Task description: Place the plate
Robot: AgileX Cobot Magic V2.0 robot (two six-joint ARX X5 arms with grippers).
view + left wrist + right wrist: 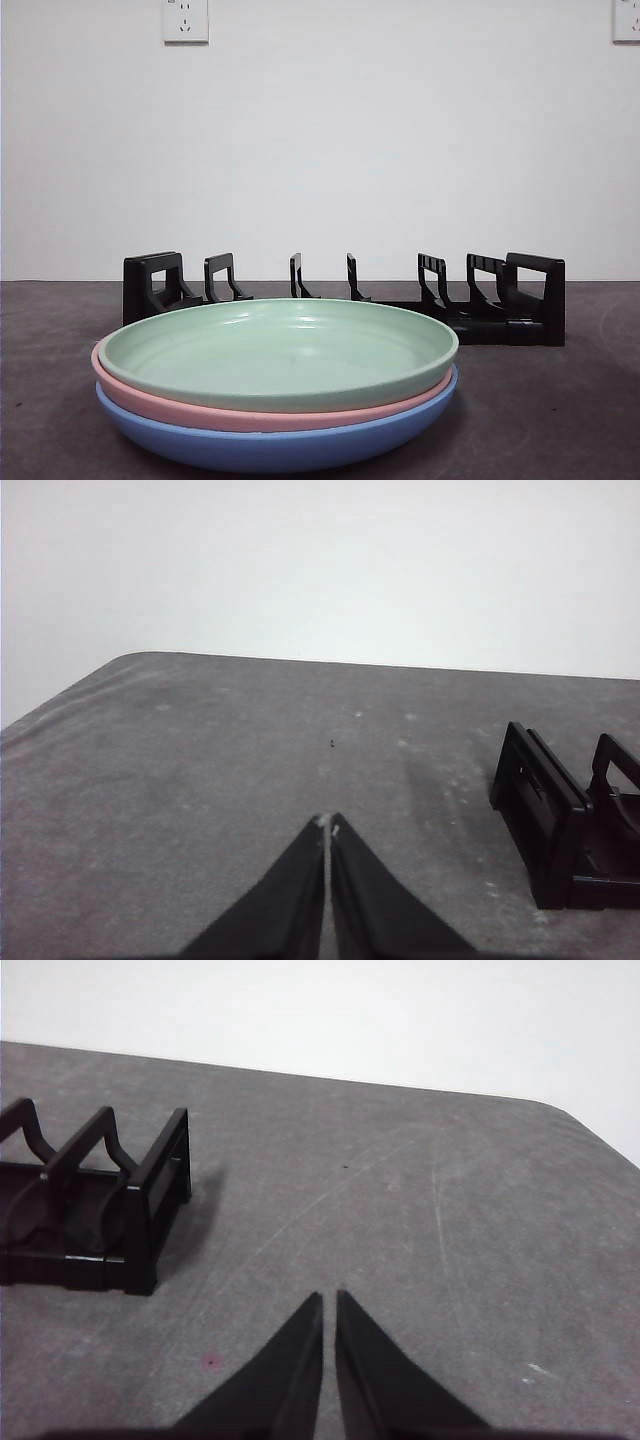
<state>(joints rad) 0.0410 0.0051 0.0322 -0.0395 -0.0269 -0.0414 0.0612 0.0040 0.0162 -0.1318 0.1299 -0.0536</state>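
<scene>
Three plates are stacked near the front of the table: a green plate on top, a pink plate under it, a blue plate at the bottom. Behind them stands an empty black plate rack with upright dividers. Its end shows in the left wrist view and in the right wrist view. My left gripper is shut and empty above bare table, apart from the rack. My right gripper is shut and empty above bare table beside the rack's other end. Neither arm shows in the front view.
The grey table reaches back to a white wall with two sockets. The table's rounded corners show in both wrist views.
</scene>
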